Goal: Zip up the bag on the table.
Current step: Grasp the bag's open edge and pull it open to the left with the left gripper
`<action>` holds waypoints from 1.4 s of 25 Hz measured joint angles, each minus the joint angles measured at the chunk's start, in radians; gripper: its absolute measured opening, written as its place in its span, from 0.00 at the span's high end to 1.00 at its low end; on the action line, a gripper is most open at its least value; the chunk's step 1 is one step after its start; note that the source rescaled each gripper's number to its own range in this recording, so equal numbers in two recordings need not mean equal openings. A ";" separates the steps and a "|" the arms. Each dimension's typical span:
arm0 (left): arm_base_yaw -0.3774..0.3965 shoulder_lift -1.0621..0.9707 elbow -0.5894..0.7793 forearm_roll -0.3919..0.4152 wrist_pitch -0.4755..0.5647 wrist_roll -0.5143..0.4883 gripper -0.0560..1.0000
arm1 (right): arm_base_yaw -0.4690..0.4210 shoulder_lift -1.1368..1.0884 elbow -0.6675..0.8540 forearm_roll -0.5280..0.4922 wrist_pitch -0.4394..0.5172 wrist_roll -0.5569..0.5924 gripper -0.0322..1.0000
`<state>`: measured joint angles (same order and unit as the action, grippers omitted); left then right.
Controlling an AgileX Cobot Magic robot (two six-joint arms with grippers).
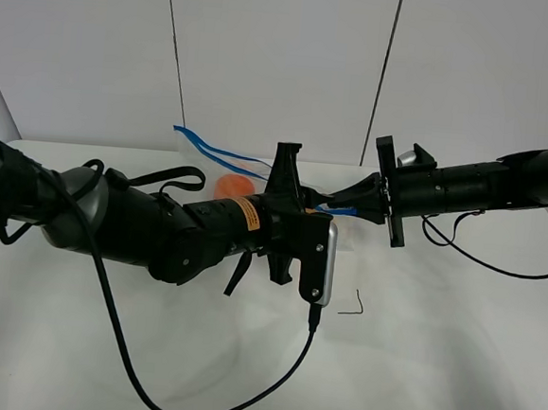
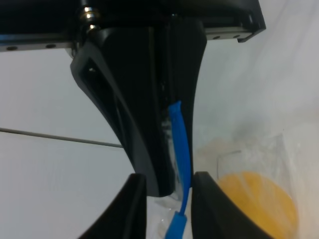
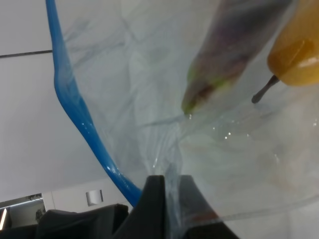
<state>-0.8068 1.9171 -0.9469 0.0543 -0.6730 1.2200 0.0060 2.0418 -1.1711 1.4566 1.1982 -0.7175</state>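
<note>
The left pincer point(image 2: 168, 205) stands narrow around the bag's point(image 3: 149, 74) blue strip point(image 2: 180, 144), a gap still showing. The bag sits between both arms, near the tabletop's point(image 1: 432, 369) back edge. The right pincer point(image 3: 169, 186) pinches its plastic. Bare tabletop lies in front.

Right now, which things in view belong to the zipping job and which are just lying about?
Job: bag, its blue zipper strip, left end effector, right end effector.
Lying about: small black mark on the table, cable.
</note>
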 joint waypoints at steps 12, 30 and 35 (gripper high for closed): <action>0.000 0.000 0.000 0.000 0.000 0.000 0.81 | 0.000 0.000 0.000 0.003 0.000 0.000 0.97; 0.012 0.000 0.000 0.002 0.022 0.000 0.82 | 0.000 0.000 0.000 0.003 0.000 0.000 0.97; 0.015 0.000 0.000 0.018 0.021 0.000 0.82 | 0.000 0.000 0.000 0.003 0.000 0.000 0.97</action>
<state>-0.7917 1.9171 -0.9469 0.0720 -0.6523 1.2200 0.0060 2.0418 -1.1711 1.4596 1.1985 -0.7175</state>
